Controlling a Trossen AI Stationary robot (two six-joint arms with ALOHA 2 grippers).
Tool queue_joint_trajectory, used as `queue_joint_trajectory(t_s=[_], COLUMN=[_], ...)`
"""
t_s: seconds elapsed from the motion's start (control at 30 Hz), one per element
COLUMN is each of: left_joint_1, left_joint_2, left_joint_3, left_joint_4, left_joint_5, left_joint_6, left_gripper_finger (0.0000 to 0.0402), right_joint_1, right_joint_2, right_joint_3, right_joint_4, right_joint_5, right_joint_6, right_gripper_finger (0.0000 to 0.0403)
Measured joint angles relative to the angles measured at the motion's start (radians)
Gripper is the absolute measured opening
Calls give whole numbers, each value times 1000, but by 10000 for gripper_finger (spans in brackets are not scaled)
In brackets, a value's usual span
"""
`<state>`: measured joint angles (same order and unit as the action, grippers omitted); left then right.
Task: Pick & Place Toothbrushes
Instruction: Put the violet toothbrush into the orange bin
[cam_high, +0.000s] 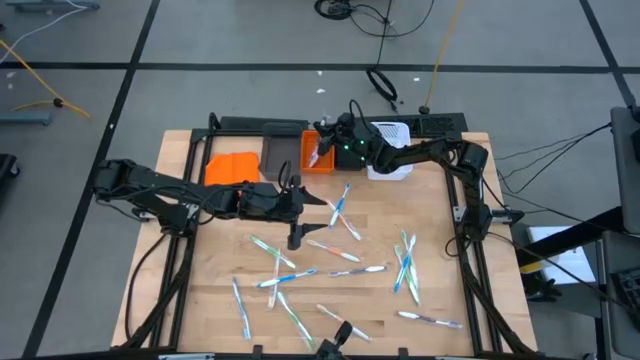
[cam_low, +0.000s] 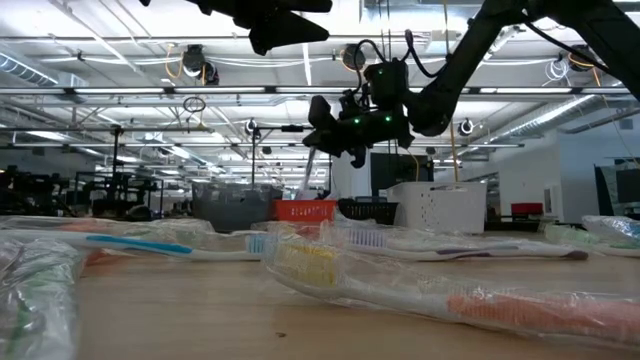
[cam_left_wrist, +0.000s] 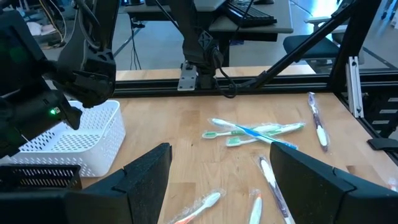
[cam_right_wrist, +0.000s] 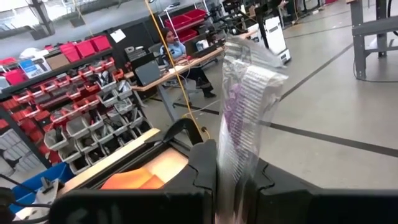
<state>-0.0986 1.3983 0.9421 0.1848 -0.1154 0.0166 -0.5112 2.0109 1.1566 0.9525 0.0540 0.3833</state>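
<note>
Overhead, the wooden surface (cam_high: 430, 265) carries scattered toothbrushes (cam_high: 405, 262). The right gripper (cam_high: 318, 152), over the orange bin (cam_high: 318, 160), has its fingers closed on a wrapped toothbrush (cam_right_wrist: 242, 118). The left gripper (cam_high: 296, 237) hovers mid-surface, fingers spread, empty. Beyond, shelving and a seated person (cam_right_wrist: 177, 53) show; the held brush's lower end is hidden.

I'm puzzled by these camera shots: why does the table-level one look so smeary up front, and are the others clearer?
Low view: the nearest wrapped toothbrush is out of focus, its plastic catching ceiling-light glare, while the right gripper farther off looks sharper. High view: evenly lit, soft shadows. Right wrist view: the held toothbrush sits close and looks hazy. Left wrist view: crisp.
</note>
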Motion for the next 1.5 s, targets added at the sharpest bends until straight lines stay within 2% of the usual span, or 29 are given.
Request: queue_joint_trajectory(t_s=[0.47,0.77,0.97,1.07,1.3,1.5], left_joint_1=[0,0,0,0,0,0], left_joint_2=[0,0,0,0,0,0], left_joint_3=[0,0,0,0,0,0], left_joint_4=[0,-2,-2,-2,-2,-2], left_joint_5=[0,0,0,0,0,0], left_joint_6=[0,-1,2,4,5,5], left_gripper_finger=[273,273,273,273,273,273], right_joint_1=[21,22,11,9,9,8], right_joint_2=[2,108,118,118,118,118], right_joint_3=[0,13,11,11,11,11], right_joint_4=[-24,65,73,76,83,83], right_joint_5=[33,48,34,-2,-6,-5], right_joint_6=[22,58,83,60,49,50], right_gripper_finger=[13,13,35,37,42,84])
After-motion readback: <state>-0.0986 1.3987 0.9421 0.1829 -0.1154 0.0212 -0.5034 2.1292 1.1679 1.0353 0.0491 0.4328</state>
